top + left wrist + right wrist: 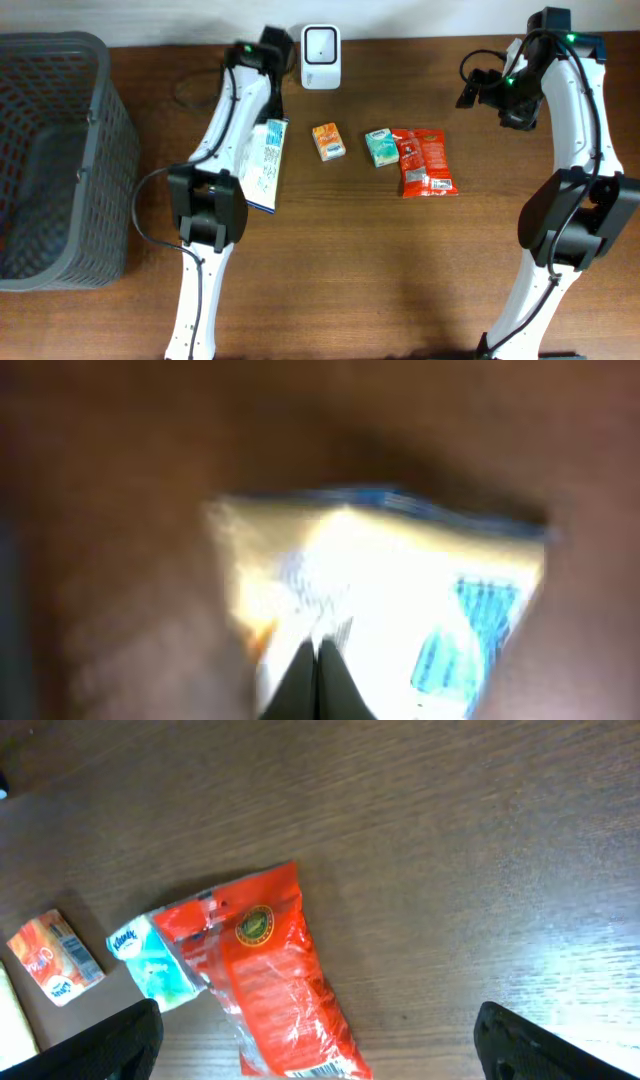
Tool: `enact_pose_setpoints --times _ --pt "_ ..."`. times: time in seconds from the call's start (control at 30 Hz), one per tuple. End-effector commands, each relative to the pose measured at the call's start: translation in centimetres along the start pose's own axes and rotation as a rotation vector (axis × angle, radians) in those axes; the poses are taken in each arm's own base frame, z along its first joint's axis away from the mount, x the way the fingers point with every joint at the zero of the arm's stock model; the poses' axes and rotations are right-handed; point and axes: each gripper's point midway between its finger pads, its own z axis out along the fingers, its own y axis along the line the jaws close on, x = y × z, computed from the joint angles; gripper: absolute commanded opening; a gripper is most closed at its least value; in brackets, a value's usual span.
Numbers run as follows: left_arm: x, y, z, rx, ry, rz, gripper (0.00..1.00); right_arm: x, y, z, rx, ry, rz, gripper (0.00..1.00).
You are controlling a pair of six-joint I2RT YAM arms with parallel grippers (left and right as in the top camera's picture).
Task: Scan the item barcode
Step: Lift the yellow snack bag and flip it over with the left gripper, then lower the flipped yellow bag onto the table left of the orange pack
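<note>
A grey mesh basket (55,150) stands at the left edge of your wooden table (330,260). Near its middle you find an orange packet (328,141), then a teal tissue pack (380,147) touching a red snack bag (427,163).

Open wood of table (350,280) from 4 to 7 o'clock: easy passage. Basket (60,150) blocks 9. Scanner (321,44) at 12. Orange packet (328,141), tissue pack (380,147), red pouch (427,163) crowd centre; narrow gap between first two.
</note>
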Motion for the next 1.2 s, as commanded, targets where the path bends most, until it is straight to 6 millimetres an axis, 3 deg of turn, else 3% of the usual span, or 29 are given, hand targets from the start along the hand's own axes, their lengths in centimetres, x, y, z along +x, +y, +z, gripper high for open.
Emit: enact_pose_setpoints --times 0.0,0.03,0.1,0.13,0.2,0.27,0.33,0.4,0.47,0.5,0.53,0.6,0.73,0.77,0.9,1.07,1.1,1.13,1.17 --pt "-0.8 2.7 -7.2 0.026 -0.084 -0.019 0.01 -0.4 0.3 -1.1 0.003 -0.031 -0.002 0.99" --pt "-0.5 1.4 -8.0 0.119 -0.078 0.063 0.13 -0.4 0.3 -1.1 0.003 -0.031 -0.002 0.99" --pt "0.3 -0.6 -8.1 0.231 -0.042 0.136 0.1 -0.4 0.3 -1.1 0.003 -0.031 -0.002 0.99" --pt "0.8 -0.9 -7.4 0.239 -0.009 0.144 0.02 -0.4 0.3 -1.1 0.003 -0.031 -0.002 0.99" --pt "3.0 -1.8 -5.0 0.245 0.109 0.167 0.0 -0.4 0.3 -1.1 0.003 -0.031 -0.002 0.99" --pt "5.6 -1.7 -2.2 0.204 0.235 0.193 0.0 -0.4 0.3 -1.1 0.003 -0.031 -0.002 0.99" --pt "8.2 -0.1 0.9 0.104 0.355 0.221 0.0 -0.4 0.3 -1.1 0.003 -0.031 -0.002 0.99" --pt "9.7 1.2 3.4 0.021 0.411 0.241 0.0 -0.4 0.3 -1.1 0.003 -0.031 -0.002 0.99" --pt "11.4 1.4 6.1 0.0 0.458 0.249 0.0 -0.4 0.3 -1.1 0.003 -0.031 -0.002 0.99" --pt "11.9 1.4 6.4 -0.005 0.475 0.254 0.0 -0.4 0.3 -1.1 0.003 -0.031 -0.002 0.99" --pt "12.1 1.6 6.2 -0.008 0.486 0.257 0.0 -0.4 0.3 -1.1 0.003 -0.031 -0.002 0.99" --pt "10.7 2.0 3.5 0.0 0.457 0.249 0.0 -0.4 0.3 -1.1 0.003 -0.031 -0.002 0.99" --pt "5.1 1.9 -2.0 0.075 0.21 0.181 0.0 -0.4 0.3 -1.1 0.003 -0.031 -0.002 0.99" --pt "4.1 1.8 -2.5 0.087 0.166 0.169 0.04 -0.4 0.3 -1.1 0.003 -0.031 -0.002 0.99" --pt "5.1 1.8 -0.9 0.061 0.216 0.184 0.06 -0.4 0.3 -1.1 0.003 -0.031 -0.002 0.99" --pt "7.5 3.1 4.4 -0.059 0.297 0.208 0.05 -0.4 0.3 -1.1 0.003 -0.031 -0.002 0.99" --pt "7.4 4.5 6.2 -0.131 0.283 0.206 0.0 -0.4 0.3 -1.1 0.003 -0.031 -0.002 0.99" --pt "7.1 6.3 6.7 -0.221 0.267 0.155 0.0 -0.4 0.3 -1.1 0.003 -0.031 -0.002 0.99" --pt "7.1 6.8 6.6 -0.235 0.268 0.123 0.0 -0.4 0.3 -1.1 0.003 -0.031 -0.002 0.99"
